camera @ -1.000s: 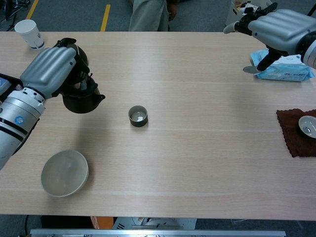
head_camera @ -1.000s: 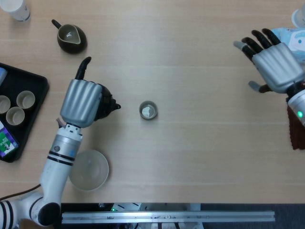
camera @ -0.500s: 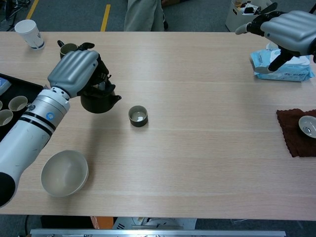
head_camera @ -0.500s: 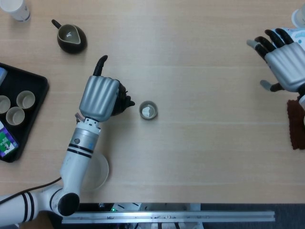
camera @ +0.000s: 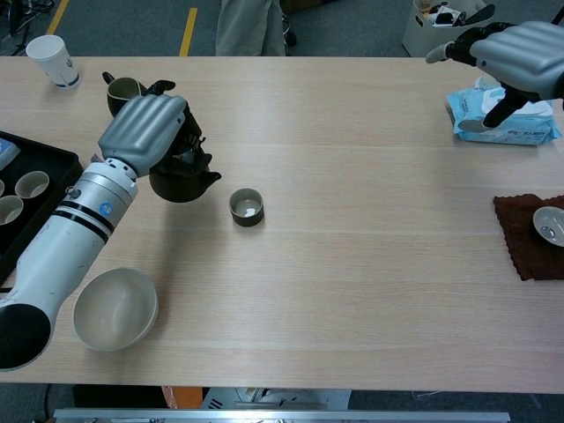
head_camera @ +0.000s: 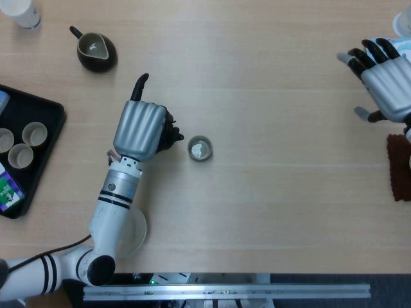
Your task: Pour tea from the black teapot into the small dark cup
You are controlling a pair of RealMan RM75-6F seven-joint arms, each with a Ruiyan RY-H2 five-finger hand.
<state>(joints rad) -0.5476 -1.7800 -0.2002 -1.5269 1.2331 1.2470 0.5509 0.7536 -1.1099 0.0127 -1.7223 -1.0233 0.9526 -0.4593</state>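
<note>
The left hand (head_camera: pixel 137 128) covers most of the teapot (camera: pixel 181 181), so its lid and handle cannot be made out. At the tabletop's left edge the tray (head_camera: pixel 48 138) is cut off, and the right hand (head_camera: pixel 385 80) runs past the right edge.

Light wood table (camera: pixel 352 291): small dark cup (camera: pixel 246 207) near centre, pale bowl (camera: pixel 115 308) at front-left, black tray (head_camera: pixel 45 125) on left edge, brown cloth (camera: pixel 524 233) on right edge.
</note>
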